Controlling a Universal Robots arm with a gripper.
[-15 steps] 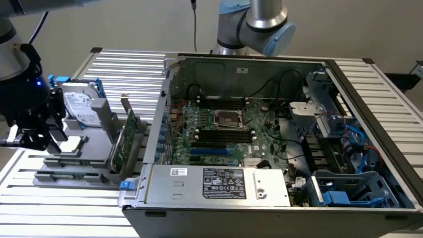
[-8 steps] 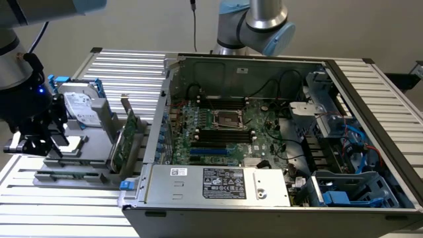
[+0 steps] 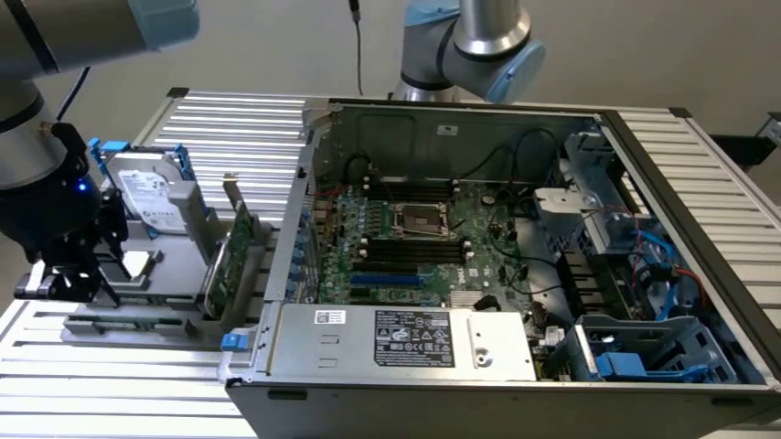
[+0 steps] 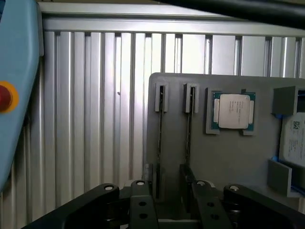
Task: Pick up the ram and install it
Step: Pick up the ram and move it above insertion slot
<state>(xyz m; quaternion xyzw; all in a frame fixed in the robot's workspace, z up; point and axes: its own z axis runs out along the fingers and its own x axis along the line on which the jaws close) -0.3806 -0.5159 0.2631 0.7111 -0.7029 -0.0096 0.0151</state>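
A grey metal computer tower case (image 3: pixel 701 219) lies open on its side on a ribbed aluminium worktop (image 3: pixel 232 128), its green motherboard (image 3: pixel 403 265) exposed behind a silver labelled power supply box (image 3: pixel 403 338). At the exterior view's left, the robot arm's black claw (image 3: pixel 68 279) hangs low over a grey parts tray (image 3: pixel 123 322) carrying a silver hard drive in blue rails (image 3: pixel 153 192) and an upright green expansion card (image 3: pixel 232 261).

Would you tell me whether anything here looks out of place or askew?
Nothing stands out: the ram stands straight in its tray slots, the processor sits square in its pocket, and the hand holds nothing.
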